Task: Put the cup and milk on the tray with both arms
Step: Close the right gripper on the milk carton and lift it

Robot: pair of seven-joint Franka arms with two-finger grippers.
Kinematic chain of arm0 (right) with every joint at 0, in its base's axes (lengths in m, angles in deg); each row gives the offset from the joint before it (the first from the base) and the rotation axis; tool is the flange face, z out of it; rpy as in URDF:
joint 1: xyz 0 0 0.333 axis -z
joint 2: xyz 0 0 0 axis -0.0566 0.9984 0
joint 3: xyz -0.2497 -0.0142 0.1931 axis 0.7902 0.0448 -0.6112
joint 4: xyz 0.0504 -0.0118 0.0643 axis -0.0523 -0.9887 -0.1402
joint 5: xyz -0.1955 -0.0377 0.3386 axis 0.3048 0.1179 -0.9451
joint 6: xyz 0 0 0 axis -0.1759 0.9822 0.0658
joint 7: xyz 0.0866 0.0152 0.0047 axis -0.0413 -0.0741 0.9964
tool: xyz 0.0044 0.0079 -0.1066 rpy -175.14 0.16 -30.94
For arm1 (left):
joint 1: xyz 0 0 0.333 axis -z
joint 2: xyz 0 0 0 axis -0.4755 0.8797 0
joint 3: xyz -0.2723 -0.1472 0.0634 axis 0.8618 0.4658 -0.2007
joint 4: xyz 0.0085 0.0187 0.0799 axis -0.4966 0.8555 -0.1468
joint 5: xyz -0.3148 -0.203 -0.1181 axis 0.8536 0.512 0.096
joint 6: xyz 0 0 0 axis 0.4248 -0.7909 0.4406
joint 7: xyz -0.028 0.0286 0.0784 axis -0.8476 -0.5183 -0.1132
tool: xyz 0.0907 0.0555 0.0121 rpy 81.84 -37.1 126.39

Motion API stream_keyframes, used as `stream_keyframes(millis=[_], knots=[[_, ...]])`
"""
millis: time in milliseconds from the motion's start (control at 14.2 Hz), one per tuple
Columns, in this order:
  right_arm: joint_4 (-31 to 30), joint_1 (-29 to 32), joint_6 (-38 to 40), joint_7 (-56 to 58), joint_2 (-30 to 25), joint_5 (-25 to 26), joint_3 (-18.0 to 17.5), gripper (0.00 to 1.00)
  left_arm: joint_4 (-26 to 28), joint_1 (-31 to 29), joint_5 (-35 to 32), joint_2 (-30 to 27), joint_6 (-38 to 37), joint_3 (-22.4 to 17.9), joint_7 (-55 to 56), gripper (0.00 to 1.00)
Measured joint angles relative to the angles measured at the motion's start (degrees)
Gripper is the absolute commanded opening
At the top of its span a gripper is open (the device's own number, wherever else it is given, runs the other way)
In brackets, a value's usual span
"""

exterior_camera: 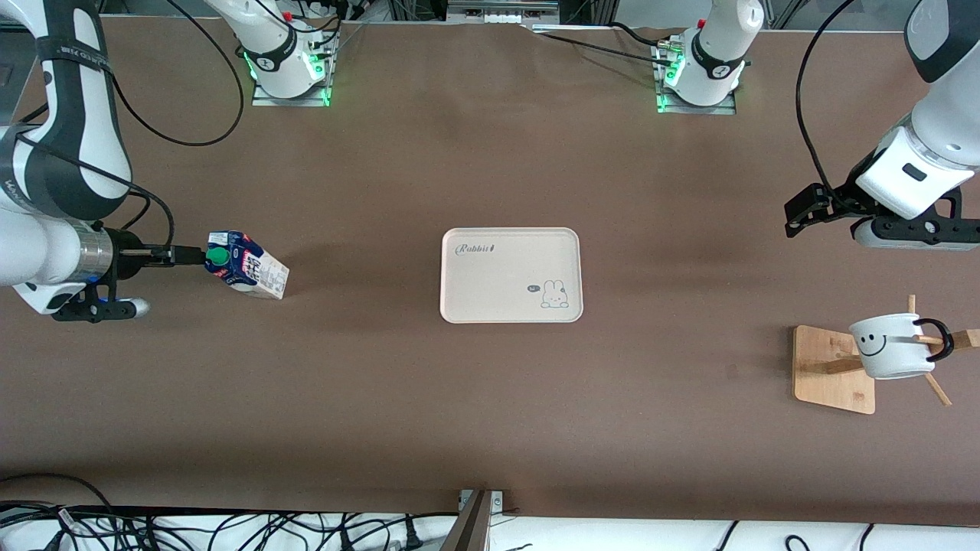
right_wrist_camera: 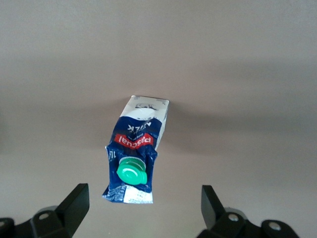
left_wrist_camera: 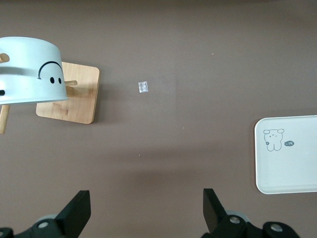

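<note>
Brown tabletop (exterior_camera: 490, 398), cream tray (exterior_camera: 511, 274) lying flat at its middle, bare, with "Rabbit" lettering and a bunny drawing.

Toward the right arm's end: milk (exterior_camera: 246, 265) carton standing on the tabletop, green cap up, well apart from the tray. Right claw (right_wrist_camera: 143, 210) above the carton, fingers (right_wrist_camera: 74, 203) spread wide on either side of it in the right wrist view, touching nothing, holding nothing.

Toward the left arm's end: cup (exterior_camera: 893, 346), white with black smiley and black handle, hanging tilted on a peg of the wooden stand (exterior_camera: 834, 369), somewhat nearer to the front camera than the tray and well apart from it. Left claw (left_wrist_camera: 143, 210) up in the air over bare tabletop near the stand, fingers (left_wrist_camera: 77, 210) wide apart, empty. In the left wrist view, cup and stand base at one edge, a corner of the tray at another, a small pale scrap (left_wrist_camera: 143, 87) on the tabletop between them.
</note>
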Motion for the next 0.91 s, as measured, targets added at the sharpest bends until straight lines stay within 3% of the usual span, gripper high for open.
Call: stream_keyframes(millis=[914], knots=[[-6.17, -0.76, -6.99, -0.95, -0.95, -0.04, -0.95, 1.00, 0.41, -0.15, 0.00, -0.05, 0.00, -0.02, 0.00, 1.00]])
